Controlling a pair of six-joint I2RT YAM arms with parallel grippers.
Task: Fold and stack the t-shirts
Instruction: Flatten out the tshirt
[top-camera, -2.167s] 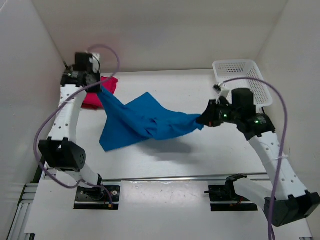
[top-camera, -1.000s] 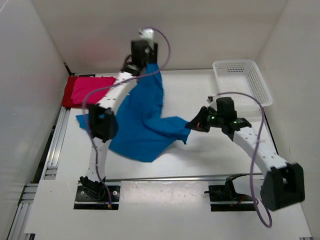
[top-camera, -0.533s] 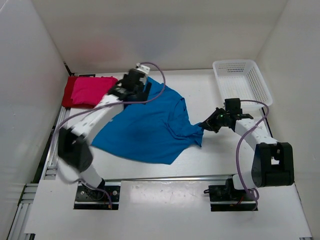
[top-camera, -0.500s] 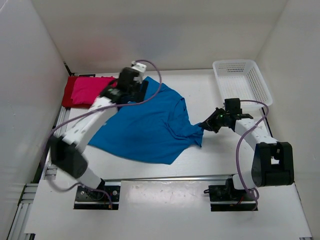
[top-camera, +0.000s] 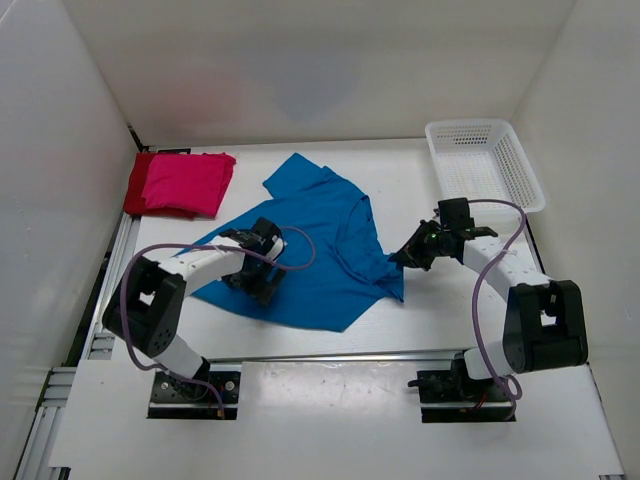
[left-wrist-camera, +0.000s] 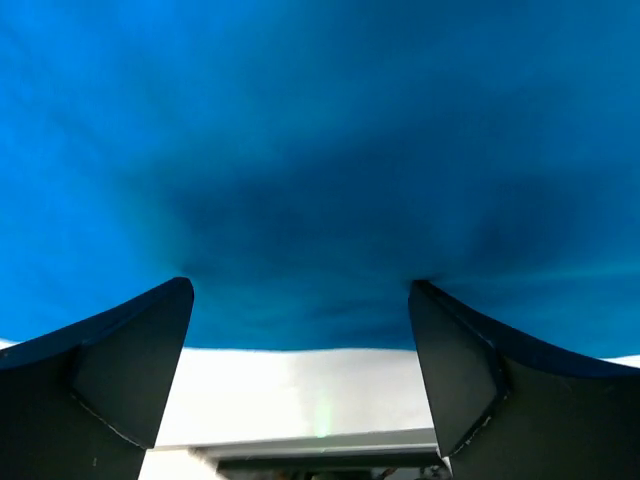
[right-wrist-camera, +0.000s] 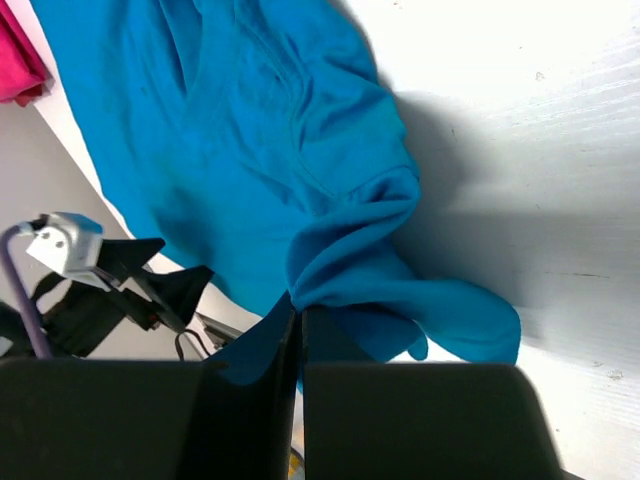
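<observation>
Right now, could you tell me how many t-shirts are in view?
3: a bright blue fabric shirt spread mid-table; a folded magenta shirt lying on a dark red one, far left.

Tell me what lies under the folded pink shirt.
A folded dark red fabric shirt lies beneath the bright pink fabric shirt; only its left and front edges show, the rest is covered.

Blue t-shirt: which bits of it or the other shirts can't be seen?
- Top view: the left claw and its arm cover part of the blue t-shirt; the pink t-shirt hides most of the dark red t-shirt.
- Left wrist view: frame edges cut off the shirt's outline.
- Right wrist view: the right claw hides the fabric it pinches.
</observation>
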